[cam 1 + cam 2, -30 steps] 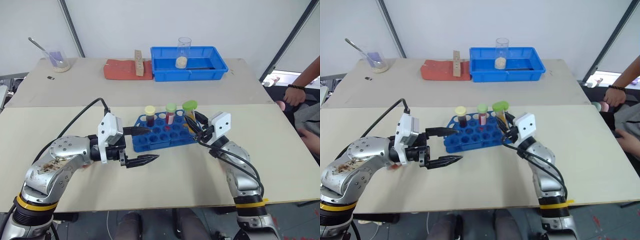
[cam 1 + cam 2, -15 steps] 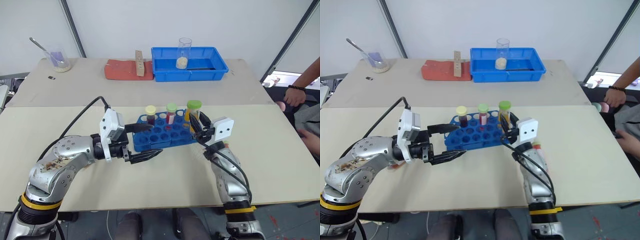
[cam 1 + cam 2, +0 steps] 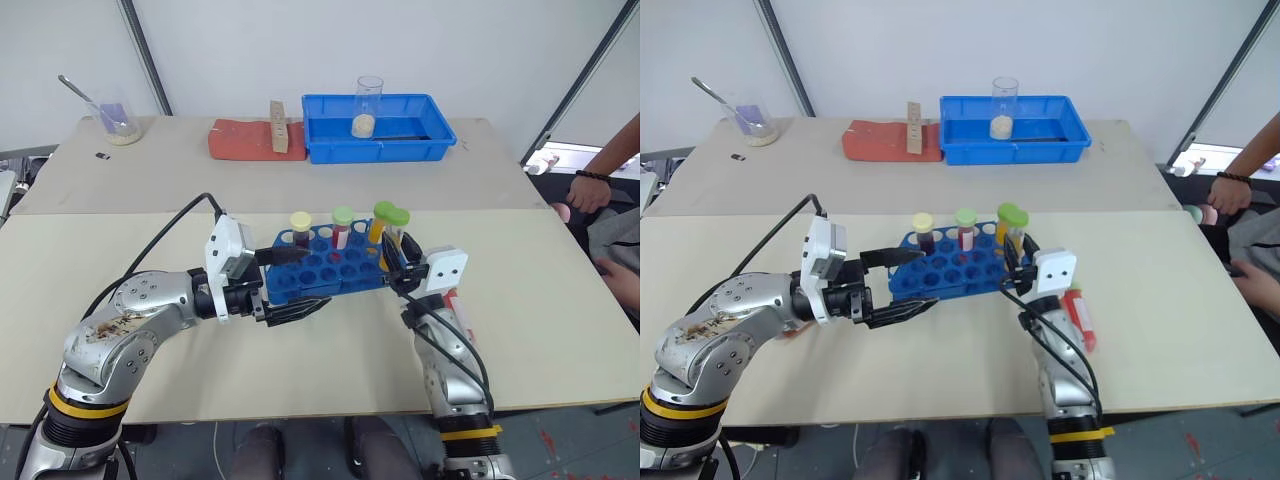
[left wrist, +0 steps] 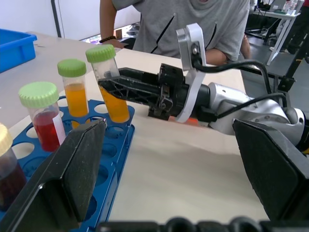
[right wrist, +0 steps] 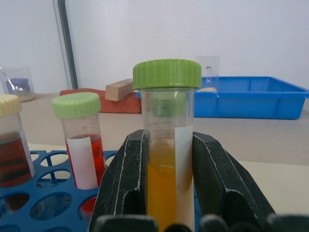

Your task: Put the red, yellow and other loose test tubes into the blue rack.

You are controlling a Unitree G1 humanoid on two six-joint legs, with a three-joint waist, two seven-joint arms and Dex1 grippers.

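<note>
The blue rack (image 3: 318, 270) stands mid-table. In it are a dark tube with a cream cap (image 3: 300, 229), a red tube with a green cap (image 3: 343, 226) and a yellow tube with a green cap (image 4: 75, 91). My right gripper (image 3: 396, 252) is shut on a second yellow tube (image 5: 166, 145), held nearly upright just over the rack's right end. My left gripper (image 3: 290, 283) is open at the rack's left end, one finger over the top and one along the front. A red oblong thing (image 3: 1077, 318) lies on the table beside my right forearm.
At the back stand a deep blue tray (image 3: 420, 148) with a glass beaker (image 3: 368, 104), a red pad (image 3: 240, 141) with a wooden block (image 3: 277, 124), and a glass dish with a spoon (image 3: 119, 124). A person's arm (image 3: 595, 178) reaches in at the right edge.
My right wrist has turned and its forearm has swung inward, bringing the held yellow tube from a tilt to nearly upright at the rack's right end. The left gripper stays open by the rack.
</note>
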